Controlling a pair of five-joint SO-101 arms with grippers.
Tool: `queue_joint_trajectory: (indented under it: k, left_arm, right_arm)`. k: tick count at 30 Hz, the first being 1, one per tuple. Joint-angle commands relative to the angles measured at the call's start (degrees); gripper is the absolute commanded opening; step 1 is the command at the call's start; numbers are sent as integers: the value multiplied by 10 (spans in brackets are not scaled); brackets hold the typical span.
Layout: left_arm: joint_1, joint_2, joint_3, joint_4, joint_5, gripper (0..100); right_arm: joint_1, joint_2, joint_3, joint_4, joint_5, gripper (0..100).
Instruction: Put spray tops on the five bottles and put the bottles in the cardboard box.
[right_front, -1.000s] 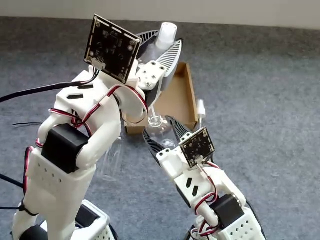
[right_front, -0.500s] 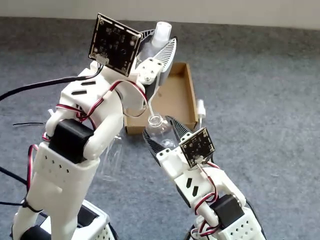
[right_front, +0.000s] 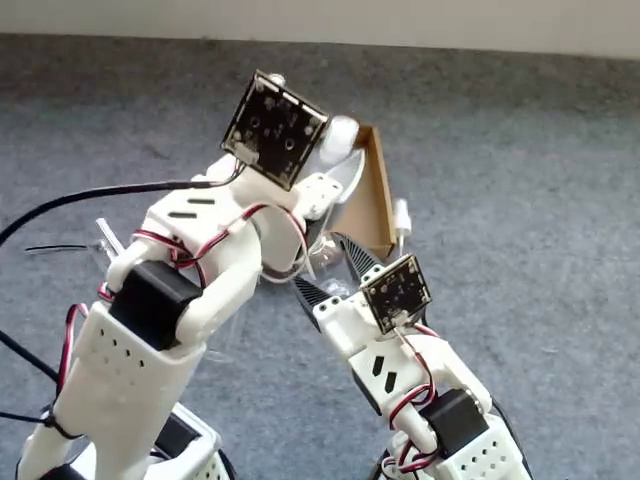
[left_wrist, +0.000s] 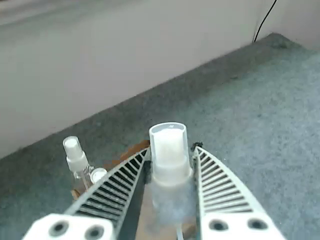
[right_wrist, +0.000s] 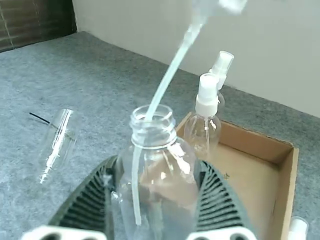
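- Lowered since before, the left gripper (left_wrist: 171, 152) clamps a white plastic spray top (left_wrist: 169, 137).
- Its thin translucent tube (right_wrist: 170, 75) slants into the clear round bottle (right_wrist: 156, 175)'s open neck.
- Right gripper (right_wrist: 157, 169) squeezes that upright bottle, beside the brown cardboard box (right_wrist: 245, 138).

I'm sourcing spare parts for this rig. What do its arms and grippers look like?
Both the left arm and right arm are white plastic with black servo blocks, red-black-white wires and a dark square circuit board at the wrist. The left gripper: pale slatted wedges; right gripper: dark ones.
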Motion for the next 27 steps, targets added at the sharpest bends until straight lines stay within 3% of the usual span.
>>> queue_joint_trajectory:
  k: [1, 6, 10, 21, 27]
  left_arm:
    - [-22, -63, 85, 5, -5, 7]
    - [-22, -147, 165, 7, -6, 19]
    - [-26, -186, 196, 13, -33, 124]
    - [-26, -189, 56, 54, -43, 154]
    - [-26, -189, 71, 69, -46, 151]
  right_arm:
    - [13, -7, -8, -14, -26, 4]
    - [26, -7, -8, -15, -27, 4]
    - [25, -7, -8, -15, -27, 4]
    - [24, -5, -5, -15, -26, 4]
    - [24, -5, -5, -15, -25, 4]
